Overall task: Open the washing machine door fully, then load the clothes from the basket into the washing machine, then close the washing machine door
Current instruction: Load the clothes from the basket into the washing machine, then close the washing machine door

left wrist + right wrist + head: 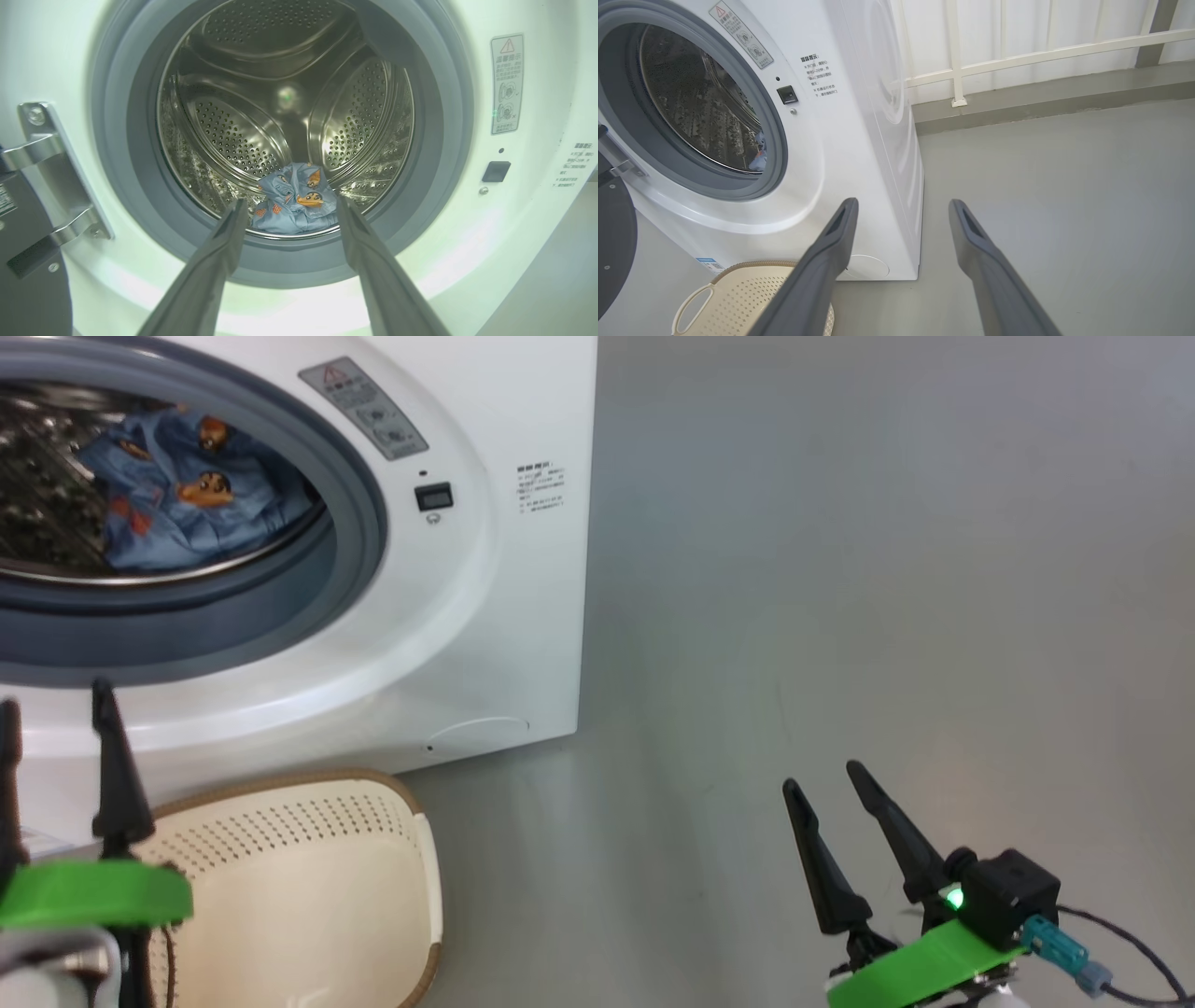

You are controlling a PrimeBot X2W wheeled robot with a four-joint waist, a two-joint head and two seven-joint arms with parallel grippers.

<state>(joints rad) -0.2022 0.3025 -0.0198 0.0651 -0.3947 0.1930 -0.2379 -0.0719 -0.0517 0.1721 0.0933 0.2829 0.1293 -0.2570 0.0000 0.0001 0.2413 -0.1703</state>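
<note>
Left gripper (53, 700), lower left of head view: fingers spread, holding nothing, pointing at the drum mouth. Right gripper (823, 775), lower right: also spread and empty, over bare floor (840, 569), well apart from the work.

Basket (280, 831), bottom left, sits just in front of the washing machine (523, 616). It looks empty where visible; the left arm hides part of it.

Door (23, 289) hangs swung out on its hinge (56, 186), at the left edge of the left wrist view.

Clothes (294, 205) lie bunched at the front lip of the drum (261, 93), just behind the gasket (434, 140).

Step, as I read it: loading is done and closing the door is next. That calls for the left arm, being nearer, to get round the door's outer edge and swing it across until it catches at the latch socket (434, 497). Risk: the bundle sits close to the gasket and could get pinched, so a nudge deeper first may help.

Writing: the warning sticker (507, 84) has a red triangle over "温馨提示". The printed block (819, 74) has the same heading, with smaller lines too fine to read. The blue label (707, 262) low on the front is unreadable. No brand name is legible.

Far: white railing (1017, 56) behind.
</note>
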